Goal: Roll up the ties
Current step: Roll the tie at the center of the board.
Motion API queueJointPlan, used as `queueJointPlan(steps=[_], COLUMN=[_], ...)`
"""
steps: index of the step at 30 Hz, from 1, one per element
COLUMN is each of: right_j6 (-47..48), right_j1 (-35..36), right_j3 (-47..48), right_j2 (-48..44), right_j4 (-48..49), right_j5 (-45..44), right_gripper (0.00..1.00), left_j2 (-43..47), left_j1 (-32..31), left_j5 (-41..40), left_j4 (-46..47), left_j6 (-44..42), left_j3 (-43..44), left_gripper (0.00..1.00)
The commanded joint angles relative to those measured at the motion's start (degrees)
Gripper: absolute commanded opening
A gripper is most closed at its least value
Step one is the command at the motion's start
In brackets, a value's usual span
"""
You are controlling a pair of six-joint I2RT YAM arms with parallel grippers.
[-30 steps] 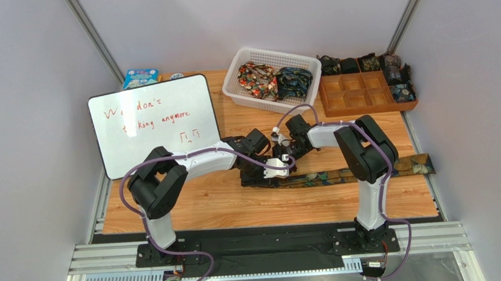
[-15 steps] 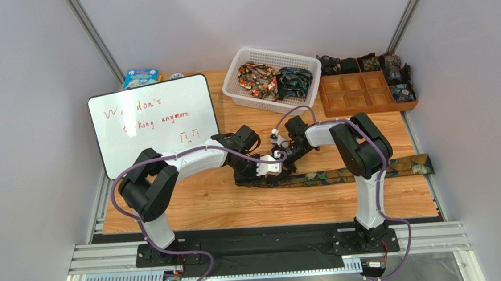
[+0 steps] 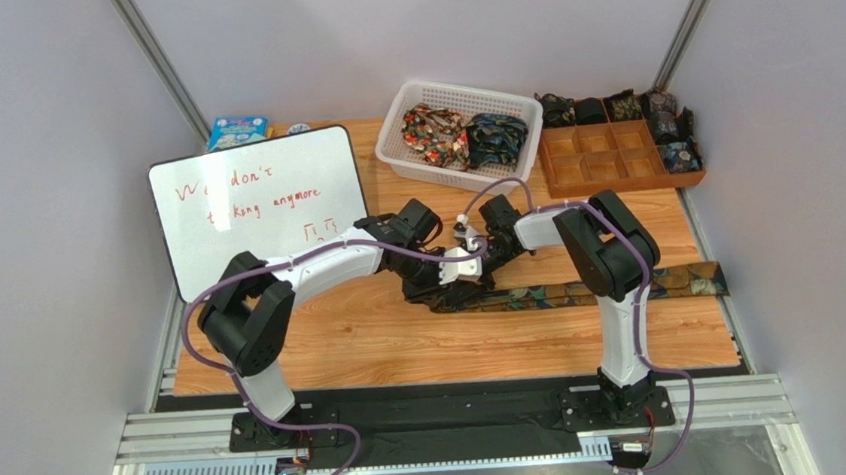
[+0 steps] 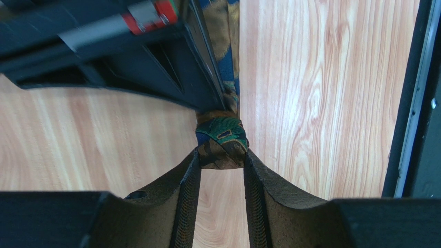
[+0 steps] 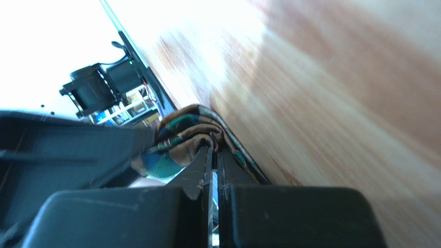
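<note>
Inside the left tool (image 4: 221,154), the tie (image 4: 221,138) roll seems pinched.

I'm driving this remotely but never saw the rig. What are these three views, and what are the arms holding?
Two robot arms stand on a wooden table, each ending in a two-finger gripper. The wide picture looks down from above and behind them; the other two come from a camera on each wrist. A long patterned tie lies flat on the table, one end rolled up. The left gripper presses both sides of that roll. The right gripper is shut at the fabric beside it; whether it pinches cloth is unclear. Farther back: a whiteboard, a white basket of bunched ties, and a wooden tray holding rolled ties.
</note>
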State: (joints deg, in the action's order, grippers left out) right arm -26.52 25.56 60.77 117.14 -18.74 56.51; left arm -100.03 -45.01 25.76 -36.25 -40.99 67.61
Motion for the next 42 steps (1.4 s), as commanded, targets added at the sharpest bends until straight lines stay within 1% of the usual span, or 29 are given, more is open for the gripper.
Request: queueJointPlan(steps=[1, 6, 9, 10, 14, 16, 20, 23, 27, 30, 34, 38, 42], right_j6=[-2.2, -3.8, -4.8, -4.8, -4.3, -3.2, 0.9, 0.8, 1.0, 2.2, 3.2, -0.8, -2.0], right_j1=[0.0, 0.0, 0.0, -0.1, 0.0, -0.2, -0.9, -2.1, -3.4, -4.9, -7.2, -6.6, -4.4], right_j3=[-2.0, -3.4, -3.8, -3.8, -3.6, -2.9, -1.2, -1.2, -1.2, -0.3, -0.8, -3.2, -3.5], right_j2=[2.0, -0.5, -1.1, -1.6, -2.9, -3.9, -5.3, -7.1, -10.2, -11.8, -12.8, -13.3, -12.1], right_j4=[6.9, 8.9, 9.9, 9.9, 8.6, 6.8, 0.8, -0.2, -2.2, -5.4, -6.2, -0.5, 1.9], right_j5=[-6.0, -4.2, -4.0, -4.0, -4.1, -5.0, -5.9, -4.6, -3.7, -3.2, -1.7, -0.1, -0.5], right_gripper=[0.0, 0.0, 0.03, 0.05, 0.09, 0.13, 0.17, 0.22, 0.31, 0.31, 0.3, 0.31, 0.31], left_j2=[-2.7, -5.1, -6.3, -6.5, -7.7, -8.2, -9.7, -10.4, -11.3, -12.2, -12.9, -13.0, -13.1], left_j1=[-0.4, -0.7, -1.3, -1.5, -2.0, -2.4, -2.9, -2.9, -2.9, -2.9, -2.9, -2.8, -2.9], left_j5=[3.1, 2.5, 2.2, 1.7, 1.3, 0.9, 0.1, -0.4, -0.9, -0.8, -0.8, -0.7, -0.9], left_j4=[2.9, 3.6, 3.6, 3.9, 4.0, 3.8, 2.0, 0.8, -0.9, -1.8, -2.3, -2.3, -2.9], left_j6=[4.1, 3.6, 3.5, 3.6, 3.6, 3.2, 3.1, 3.1, 2.9, 2.8, 2.7, 2.4, 1.6], left_j3=[4.7, 5.4, 5.2, 5.0, 4.6, 4.6, 6.2, 7.1, 8.1, 9.0, 9.7, 9.9, 10.2], left_gripper=[0.41, 0.41, 0.42, 0.42, 0.42, 0.42, 0.4, 0.37, 0.34, 0.32, 0.31, 0.32, 0.32])
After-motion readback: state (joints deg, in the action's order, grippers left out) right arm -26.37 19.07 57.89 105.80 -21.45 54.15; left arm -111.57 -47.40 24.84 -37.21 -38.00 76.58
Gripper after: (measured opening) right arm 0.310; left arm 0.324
